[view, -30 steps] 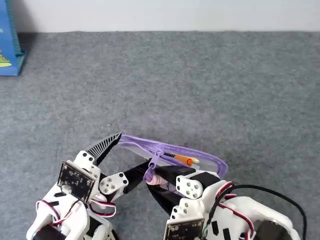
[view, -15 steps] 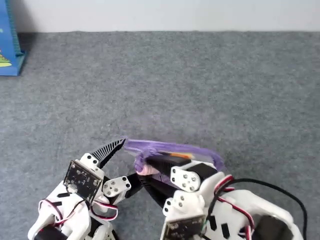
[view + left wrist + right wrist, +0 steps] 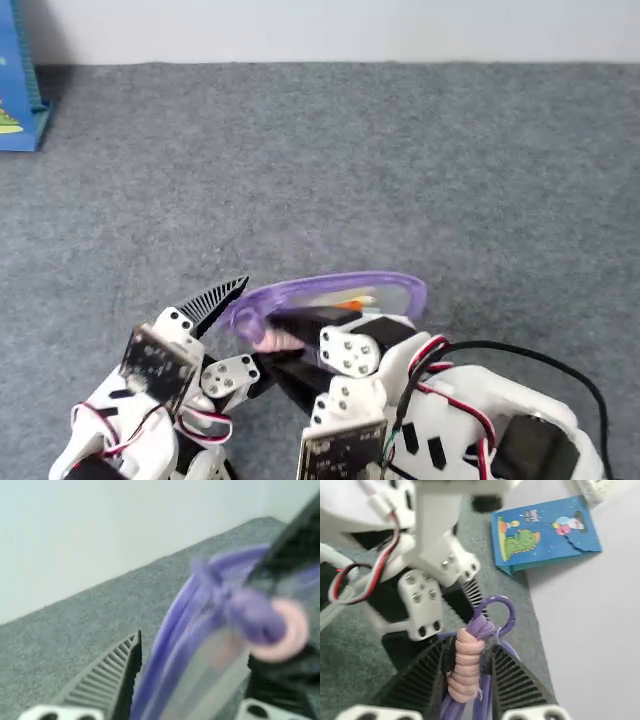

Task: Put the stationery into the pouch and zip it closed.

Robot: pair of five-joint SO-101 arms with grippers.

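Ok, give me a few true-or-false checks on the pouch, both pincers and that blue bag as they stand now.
1. The right pincer is shut on the pink coiled zip pull. True.
2. The translucent purple zip pouch has an orange item inside. True.
3. The blue cartoon-printed gift bag lies right against the pouch. False: it stands well apart, at the far left of the high view.
4. The left pincer is nowhere near the pouch. False: it is at the pouch's end.
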